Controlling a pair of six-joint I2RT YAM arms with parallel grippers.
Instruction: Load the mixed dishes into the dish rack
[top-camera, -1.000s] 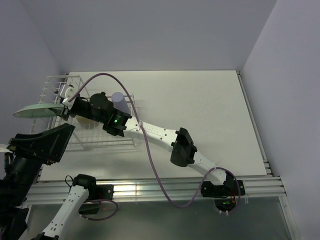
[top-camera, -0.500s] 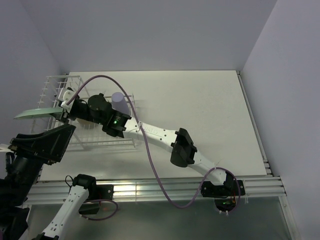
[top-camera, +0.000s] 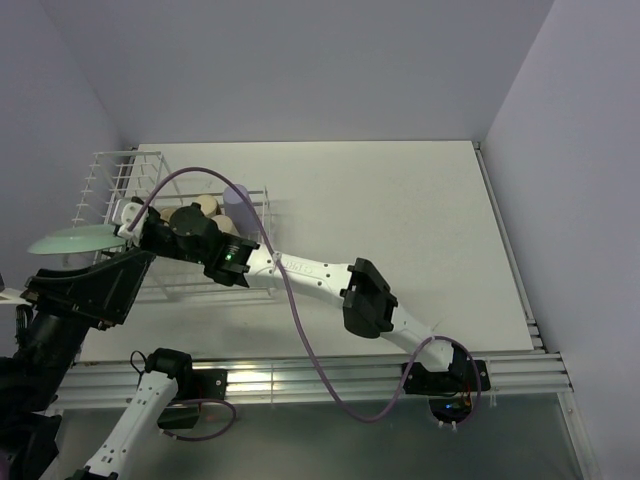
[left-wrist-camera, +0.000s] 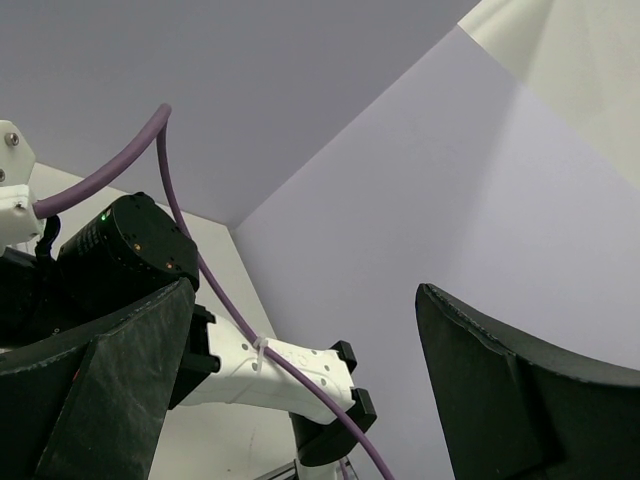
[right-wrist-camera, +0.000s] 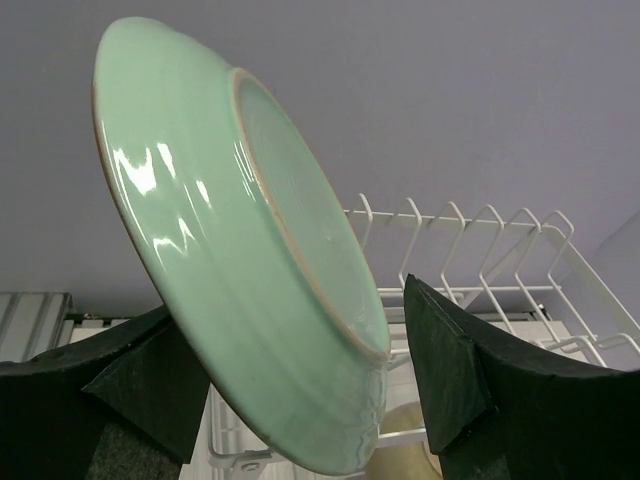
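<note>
Right fingers (right-wrist-camera: 448, 372) clamped on the green plate (right-wrist-camera: 232, 250), one either side of its rim. Underside faces the wrist camera, top face hidden. In the top view the plate (top-camera: 72, 239) is in the air off the rack's (top-camera: 108, 176) left end, past the bench (top-camera: 400, 220) edge. Right arm (top-camera: 300, 268) covers much of the rack. Lavender cup (top-camera: 238, 199) partly hidden. Tan dishes (top-camera: 207, 206) beside it, hard to make out. Left fingers (left-wrist-camera: 108, 400) spread wide, holding nothing.

The right pincer (top-camera: 126, 232) has drawn the green plate (top-camera: 70, 240) nearer
</note>
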